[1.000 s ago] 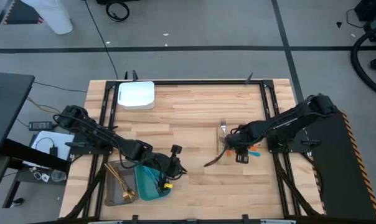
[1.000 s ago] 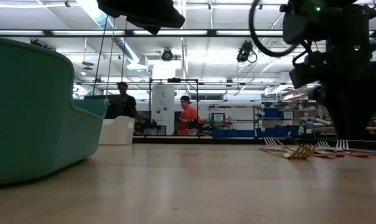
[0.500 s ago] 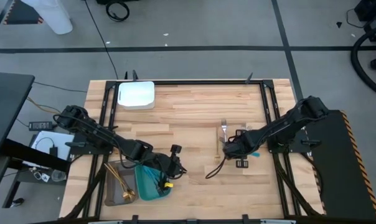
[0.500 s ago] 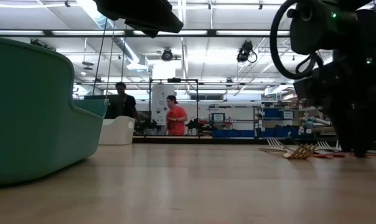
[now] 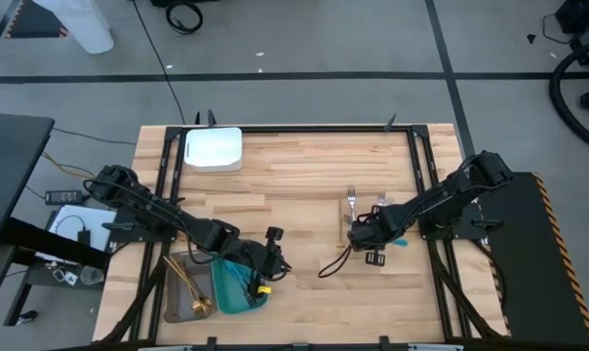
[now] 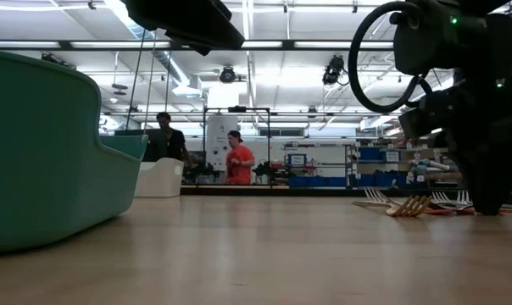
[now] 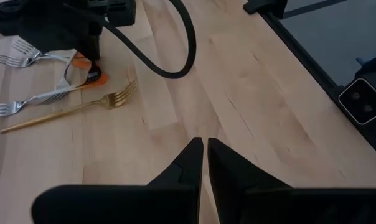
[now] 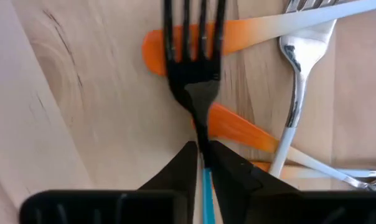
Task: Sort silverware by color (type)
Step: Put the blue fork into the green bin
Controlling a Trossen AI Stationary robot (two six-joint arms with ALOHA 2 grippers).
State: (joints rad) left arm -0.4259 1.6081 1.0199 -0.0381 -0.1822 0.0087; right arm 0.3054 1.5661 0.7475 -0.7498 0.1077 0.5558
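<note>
No readable writing anywhere. You have three trays on the wooden bench: a white rectangular tray at the far-left corner, contents not visible; a grey tray at the near-left edge holding gold cutlery, count unclear; a teal tray touching it. Your left pincer sits over bare wood just right of the teal tray, fingers pressed together, holding nothing. Your right pincer is clamped on a dark fork with a teal handle, near the bench's right edge, over the loose pile: orange pieces, silver forks and one gold fork.
</note>
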